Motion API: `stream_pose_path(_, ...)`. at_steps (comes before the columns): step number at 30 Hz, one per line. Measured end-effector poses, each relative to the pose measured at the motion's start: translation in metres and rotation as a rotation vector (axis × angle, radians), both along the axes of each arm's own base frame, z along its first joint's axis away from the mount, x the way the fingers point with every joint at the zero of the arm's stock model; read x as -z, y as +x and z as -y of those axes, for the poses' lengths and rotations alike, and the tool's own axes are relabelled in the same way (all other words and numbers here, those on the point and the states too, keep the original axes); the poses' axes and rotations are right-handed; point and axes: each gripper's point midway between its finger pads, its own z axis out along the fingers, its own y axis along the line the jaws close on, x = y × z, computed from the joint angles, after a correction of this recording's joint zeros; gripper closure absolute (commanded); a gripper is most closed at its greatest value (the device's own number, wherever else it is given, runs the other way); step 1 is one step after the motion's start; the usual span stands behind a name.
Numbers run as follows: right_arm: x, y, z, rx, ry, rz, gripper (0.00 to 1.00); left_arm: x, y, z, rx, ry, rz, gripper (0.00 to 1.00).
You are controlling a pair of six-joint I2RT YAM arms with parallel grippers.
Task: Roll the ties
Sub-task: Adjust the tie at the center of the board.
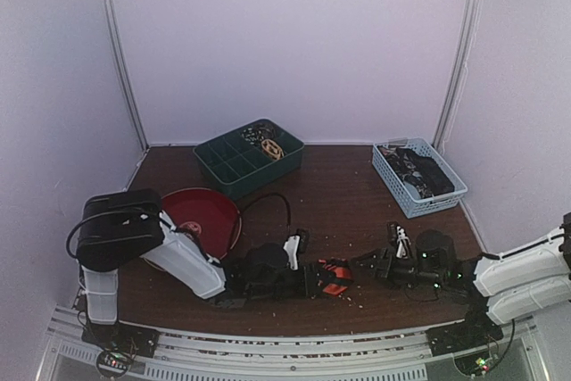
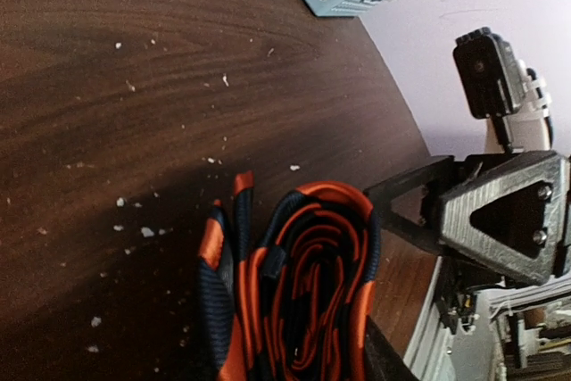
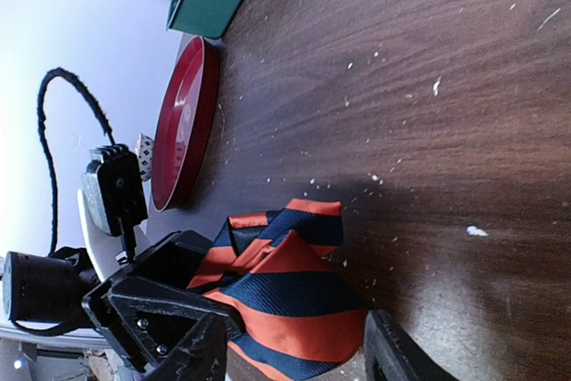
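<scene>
An orange-and-navy striped tie (image 1: 335,278) sits as a tight coil near the table's front edge, between the two arms. The left wrist view looks into the coil's end (image 2: 308,283), squeezed into a narrow oval. My left gripper (image 1: 314,279) (image 2: 299,354) is shut on it; one dark finger (image 2: 385,359) presses its right side. My right gripper (image 1: 364,267) (image 3: 294,354) is open, its fingers (image 3: 393,354) straddling the coil's outer wrap (image 3: 294,292). More rolled ties, one tan (image 1: 272,149), lie in the green bin (image 1: 234,171).
A red plate (image 1: 203,216) (image 3: 183,122) lies at the left, behind the left arm. A pale blue basket (image 1: 428,202) with dark items stands at the back right. A black cable (image 1: 268,202) loops over the left arm. White crumbs dot the wooden table (image 1: 339,211).
</scene>
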Motion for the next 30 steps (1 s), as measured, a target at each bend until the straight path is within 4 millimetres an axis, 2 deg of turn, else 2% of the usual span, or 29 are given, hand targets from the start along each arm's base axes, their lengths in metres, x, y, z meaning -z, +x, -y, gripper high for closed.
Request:
stream_pose_path(6, -0.006, 0.007, 0.019, 0.081, -0.061, 0.04, 0.48, -0.011, 0.003, 0.018, 0.027, 0.155, 0.241, 0.59)
stream_pose_path(10, -0.001, 0.009, 0.029, 0.125, -0.094, 0.027, 0.57, -0.025, -0.008, 0.034, 0.061, 0.211, 0.384, 0.59)
stream_pose_path(14, 0.009, 0.01, 0.045, 0.186, -0.156, 0.004, 0.64, -0.028, -0.017, 0.037, 0.078, 0.266, 0.483, 0.59)
stream_pose_path(17, 0.013, 0.012, 0.059, 0.244, -0.198, 0.003, 0.65, -0.026, -0.021, 0.037, 0.086, 0.319, 0.558, 0.58)
stream_pose_path(22, 0.005, 0.016, 0.077, 0.322, -0.224, 0.041, 0.64, -0.023, -0.023, 0.045, 0.101, 0.362, 0.633, 0.56)
stream_pose_path(25, 0.009, 0.015, 0.079, 0.321, -0.243, 0.034, 0.63, -0.018, -0.023, 0.044, 0.11, 0.38, 0.651, 0.53)
stream_pose_path(30, 0.026, 0.01, 0.077, 0.285, -0.286, -0.01, 0.61, -0.017, -0.026, 0.044, 0.126, 0.386, 0.662, 0.48)
